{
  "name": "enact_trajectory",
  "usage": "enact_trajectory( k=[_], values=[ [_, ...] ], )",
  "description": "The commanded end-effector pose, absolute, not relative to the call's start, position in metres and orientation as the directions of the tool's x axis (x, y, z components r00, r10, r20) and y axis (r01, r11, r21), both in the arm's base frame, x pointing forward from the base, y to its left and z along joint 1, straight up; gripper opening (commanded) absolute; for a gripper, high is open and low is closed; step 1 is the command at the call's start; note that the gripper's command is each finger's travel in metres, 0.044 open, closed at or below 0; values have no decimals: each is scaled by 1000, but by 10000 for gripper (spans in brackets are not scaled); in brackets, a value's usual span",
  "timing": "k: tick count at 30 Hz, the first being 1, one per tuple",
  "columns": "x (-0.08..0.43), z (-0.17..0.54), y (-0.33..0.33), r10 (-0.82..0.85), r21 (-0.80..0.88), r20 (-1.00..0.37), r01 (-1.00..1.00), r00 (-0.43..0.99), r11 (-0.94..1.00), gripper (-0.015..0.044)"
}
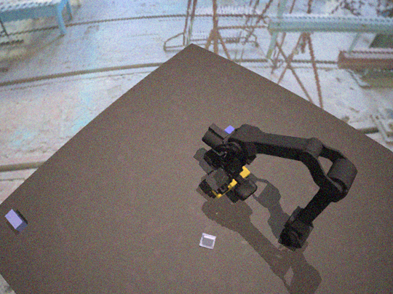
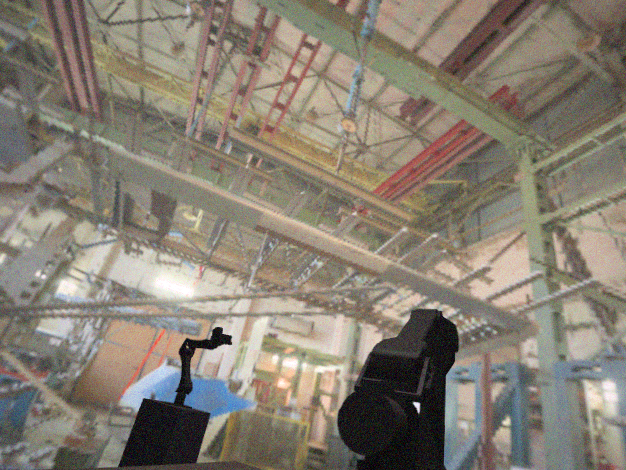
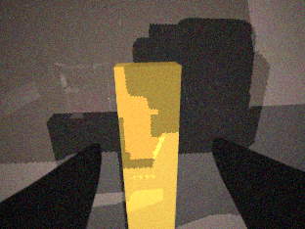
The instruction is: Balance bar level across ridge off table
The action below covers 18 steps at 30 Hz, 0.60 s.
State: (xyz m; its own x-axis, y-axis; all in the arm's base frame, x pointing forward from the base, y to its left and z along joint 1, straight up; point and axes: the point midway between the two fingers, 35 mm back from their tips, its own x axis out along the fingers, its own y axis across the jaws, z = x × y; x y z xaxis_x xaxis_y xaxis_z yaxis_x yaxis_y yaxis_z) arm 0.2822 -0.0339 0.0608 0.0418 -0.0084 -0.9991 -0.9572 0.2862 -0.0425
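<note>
The yellow bar (image 1: 244, 171) (image 3: 166, 98) lies on the table under my gripper, which covers much of it in the top view. My gripper (image 3: 157, 148) is open, with one black finger on each side of the bar in the wrist view. No finger visibly touches the bar there. A small pale square piece (image 1: 207, 240) with a grey middle sits on the table below the gripper in the top view. A longer violet block (image 1: 15, 220) stands near the table's left corner. I cannot tell surely which piece is the ridge.
A small blue-violet block (image 1: 229, 129) shows beside the upper arm, partly hidden by it. The arm's links and their shadows cover the right part of the table (image 1: 126, 176). The exterior view shows arm parts (image 2: 404, 364) and no bar.
</note>
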Motion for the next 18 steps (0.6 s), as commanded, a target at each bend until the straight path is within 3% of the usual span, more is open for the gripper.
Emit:
enact_trajectory(
  k=[1,18],
  values=[
    [279,50,-33,-3,-28,-1000,-959,28,281,315],
    [279,48,-33,-3,-28,-1000,-959,28,281,315]
  ],
)
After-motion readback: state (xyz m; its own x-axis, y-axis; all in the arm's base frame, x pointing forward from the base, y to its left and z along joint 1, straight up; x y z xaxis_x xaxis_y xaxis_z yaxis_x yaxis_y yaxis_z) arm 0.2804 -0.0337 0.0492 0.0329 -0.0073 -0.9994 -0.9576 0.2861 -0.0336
